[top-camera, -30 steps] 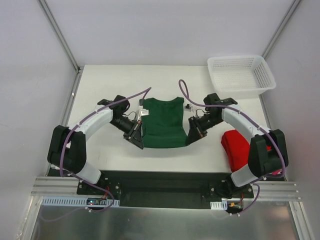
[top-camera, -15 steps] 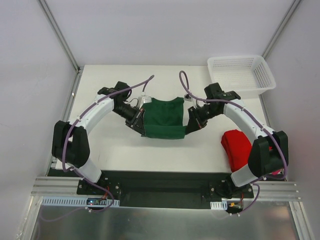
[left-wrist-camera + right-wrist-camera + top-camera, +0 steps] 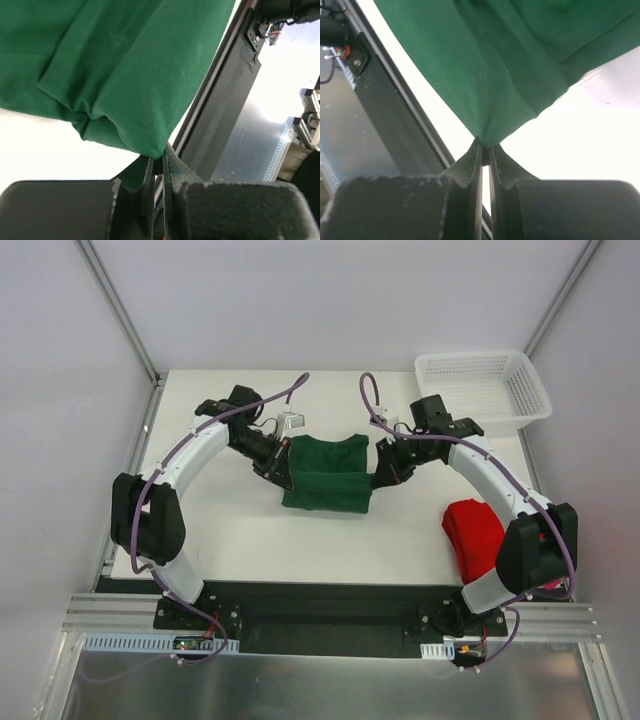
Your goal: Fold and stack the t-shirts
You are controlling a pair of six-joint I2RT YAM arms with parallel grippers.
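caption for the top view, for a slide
Left gripper and right gripper pinch the green shirt mid-fold; red shirt at right, basket beyond.

A white table (image 3: 240, 540) stands between plain pale walls (image 3: 330, 300), evenly lit.

Setting: robotics lab test cell. Evidence: plain white enclosure walls (image 3: 320, 300); diagonal aluminium struts (image 3: 116, 305); white table (image 3: 220, 535); black base plate (image 3: 320, 602); slotted aluminium rail (image 3: 110, 618); exposed purple cables (image 3: 363, 400) on two white arms (image 3: 195, 455).
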